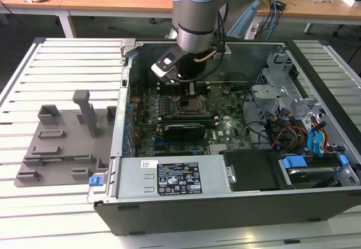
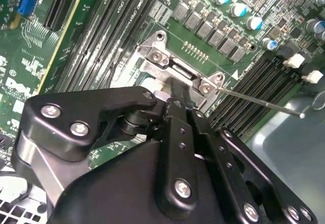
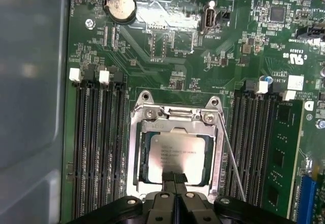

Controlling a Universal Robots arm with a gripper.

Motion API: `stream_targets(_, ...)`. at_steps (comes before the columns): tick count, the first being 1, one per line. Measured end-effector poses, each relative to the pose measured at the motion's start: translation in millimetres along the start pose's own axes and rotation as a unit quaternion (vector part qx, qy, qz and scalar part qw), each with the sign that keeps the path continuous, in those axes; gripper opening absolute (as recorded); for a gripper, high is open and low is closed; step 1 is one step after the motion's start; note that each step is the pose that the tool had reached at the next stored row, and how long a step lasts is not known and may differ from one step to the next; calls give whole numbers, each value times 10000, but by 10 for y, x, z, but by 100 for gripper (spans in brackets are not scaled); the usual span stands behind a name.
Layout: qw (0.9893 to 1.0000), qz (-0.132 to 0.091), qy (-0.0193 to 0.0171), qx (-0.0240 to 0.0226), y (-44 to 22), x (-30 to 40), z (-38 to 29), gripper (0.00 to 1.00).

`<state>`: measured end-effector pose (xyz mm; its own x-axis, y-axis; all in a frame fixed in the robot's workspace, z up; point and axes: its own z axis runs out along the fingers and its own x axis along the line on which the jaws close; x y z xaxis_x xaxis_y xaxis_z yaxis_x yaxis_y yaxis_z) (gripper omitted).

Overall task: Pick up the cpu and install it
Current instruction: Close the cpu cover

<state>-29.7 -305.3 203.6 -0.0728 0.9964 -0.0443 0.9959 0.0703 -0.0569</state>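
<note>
The cpu [image 3: 175,150], a pale silver-grey square, lies flat inside the metal-edged socket frame [image 3: 134,148] on the green motherboard. My gripper [image 3: 174,177] is shut, its two black fingers pressed together with the tips at the cpu's near edge; whether they touch it I cannot tell. In the second wrist view the joined fingers [image 2: 176,94] reach down to the socket frame [image 2: 157,56]. In the exterior view the arm hangs over the open computer case [image 1: 121,147], with the gripper [image 1: 189,88] just above the socket [image 1: 190,106].
A thin metal socket lever [image 3: 231,158] stands free beside the frame. Memory slots [image 3: 99,148] flank the socket on both sides. A green memory module stands nearby, a drive cage [image 1: 276,91] at the exterior view's right, and a grey fixture [image 1: 62,142] outside the case.
</note>
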Motion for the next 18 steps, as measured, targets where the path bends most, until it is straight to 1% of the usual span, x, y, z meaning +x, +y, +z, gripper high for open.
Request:
stream_targets(1,10000,0,3,-2,20,0,-5,11)
stream_targets(2,10000,-2,6,-5,55,-3,-26,11)
stream_targets(3,10000,-1,1,0,64,-6,-48,11)
stream_targets(5,10000,-1,1,-1,83,-9,-71,11)
stream_targets(7,10000,-1,1,0,109,-11,-79,11)
stream_targets(13,10000,-1,1,0,124,-13,-101,11)
stream_targets(14,10000,-1,1,0,122,-17,-173,11)
stream_targets(15,10000,-1,1,0,120,-18,-211,11)
stream_targets(18,10000,-1,1,0,118,-20,-247,11)
